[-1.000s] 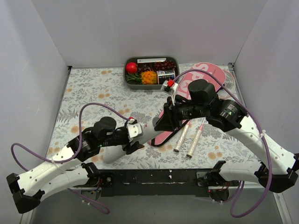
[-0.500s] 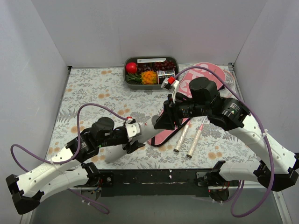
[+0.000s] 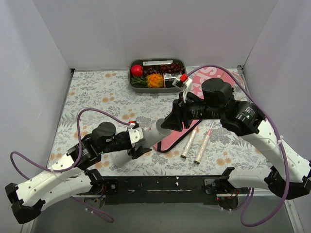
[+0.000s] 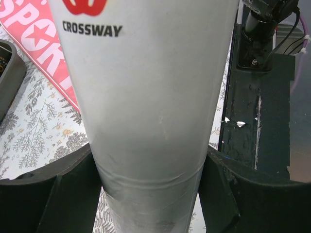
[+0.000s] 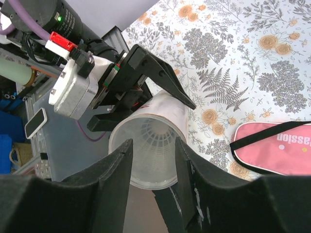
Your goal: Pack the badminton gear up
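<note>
My left gripper [image 3: 140,139] is shut on the white cardboard tube [image 3: 154,131], holding it tilted above the table. In the left wrist view the tube [image 4: 146,87], printed CROSSWAY, fills the space between the fingers of the left gripper [image 4: 148,189]. My right gripper [image 3: 170,121] is open at the tube's far end. In the right wrist view the right gripper [image 5: 153,145] stands just in front of the tube [image 5: 167,109], whose open mouth shows a shuttlecock inside. The pink bag [image 3: 214,77] lies diagonally, with two pale racket handles [image 3: 189,142] [image 3: 202,148] beside it.
A grey food tray [image 3: 156,74] with a red ball stands at the back middle by the wall. The black base rail [image 3: 165,184] runs along the near edge. White walls close in the left, back and right sides. The pink bag also shows in the left wrist view [image 4: 34,43].
The left arm has risen slightly with the tube. The right arm's wrist has shifted up and right, its gripper staying at the tube's far end.
</note>
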Robot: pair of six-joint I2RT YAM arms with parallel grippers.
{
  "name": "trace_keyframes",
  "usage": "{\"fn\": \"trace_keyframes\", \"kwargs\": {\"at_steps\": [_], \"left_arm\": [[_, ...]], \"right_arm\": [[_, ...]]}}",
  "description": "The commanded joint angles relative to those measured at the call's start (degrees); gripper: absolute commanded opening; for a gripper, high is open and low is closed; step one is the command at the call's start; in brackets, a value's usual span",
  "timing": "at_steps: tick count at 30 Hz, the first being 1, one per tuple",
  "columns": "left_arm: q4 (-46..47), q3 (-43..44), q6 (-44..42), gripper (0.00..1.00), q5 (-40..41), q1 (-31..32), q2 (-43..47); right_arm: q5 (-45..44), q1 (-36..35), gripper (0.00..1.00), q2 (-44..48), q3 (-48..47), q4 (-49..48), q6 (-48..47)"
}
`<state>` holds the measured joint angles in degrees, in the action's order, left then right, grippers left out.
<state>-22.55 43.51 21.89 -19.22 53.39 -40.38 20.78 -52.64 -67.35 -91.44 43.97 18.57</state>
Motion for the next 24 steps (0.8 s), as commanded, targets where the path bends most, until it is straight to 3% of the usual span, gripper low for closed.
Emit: {"fn": "trace_keyframes", "kwargs": {"at_steps": [1, 2, 6, 15, 24], "left_arm": [[3.1, -0.2, -0.8, 0.00, -1.4, 0.2, 1.5], [3.1, -0.2, -0.7, 0.00, -1.3, 0.3, 1.5], [3.2, -0.2, -0.7, 0.00, -1.3, 0.3, 1.7], [3.2, -0.3, -0.7, 0.00, -1.1, 0.3, 2.1], [3.9, -0.1, -1.0, 0.00, -0.2, 0.2, 1.3]], "right_arm": [[-3.2, 0.2, 0.46, 1.3, -2.7, -1.6, 1.1], [-3.1, 0.2, 0.45, 1.1, -2.4, -1.6, 1.0], [-2.8, 0.2, 0.22, 0.4, -0.9, -1.7, 1.5], [-2.1, 0.1, 0.02, -0.9, 2.4, -3.0, 1.6], [0.5, -2.1, 0.01, -1.9, 7.6, -3.2, 0.8]]}}
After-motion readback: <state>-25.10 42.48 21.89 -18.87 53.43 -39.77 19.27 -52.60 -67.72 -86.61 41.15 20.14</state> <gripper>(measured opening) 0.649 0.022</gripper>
